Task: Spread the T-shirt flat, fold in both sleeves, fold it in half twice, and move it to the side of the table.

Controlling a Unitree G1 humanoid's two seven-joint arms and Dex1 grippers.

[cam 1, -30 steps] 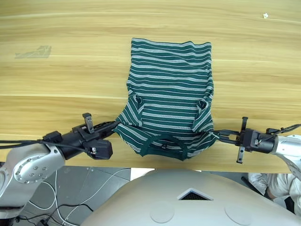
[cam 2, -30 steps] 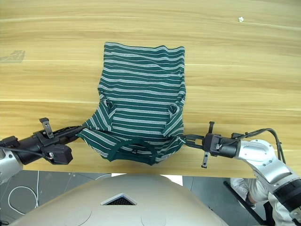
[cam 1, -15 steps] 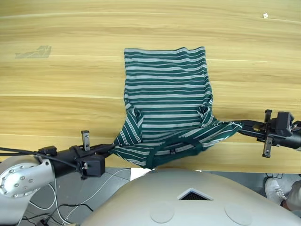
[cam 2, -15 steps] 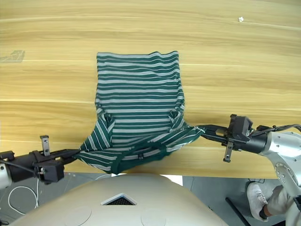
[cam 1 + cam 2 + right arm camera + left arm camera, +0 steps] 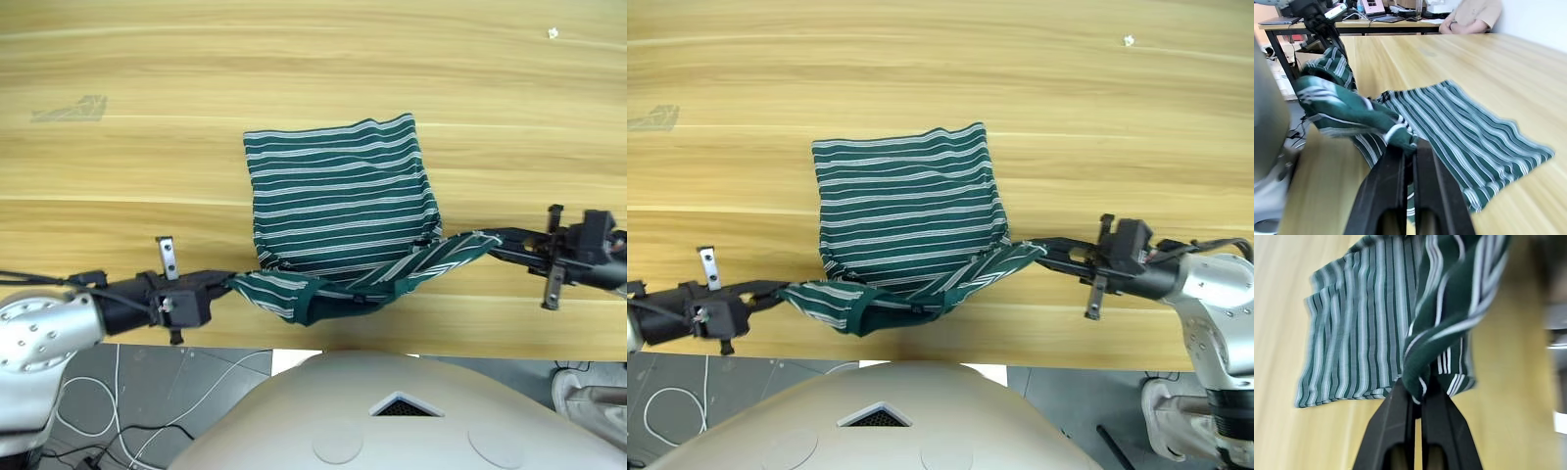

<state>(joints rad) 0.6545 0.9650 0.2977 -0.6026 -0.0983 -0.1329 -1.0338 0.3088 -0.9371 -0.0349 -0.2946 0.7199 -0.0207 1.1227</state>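
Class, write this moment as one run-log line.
left gripper: jaws shut on T-shirt | right gripper: jaws shut on T-shirt | near edge stretched between them | rest flat on table

T-shirt (image 5: 338, 206) blocks the middle; broad table (image 5: 127, 166) wood flanks it.

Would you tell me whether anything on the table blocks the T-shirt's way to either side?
Nothing visible does: beside the T-shirt, the table holds only a tiny white speck far right and a flat mark far left.
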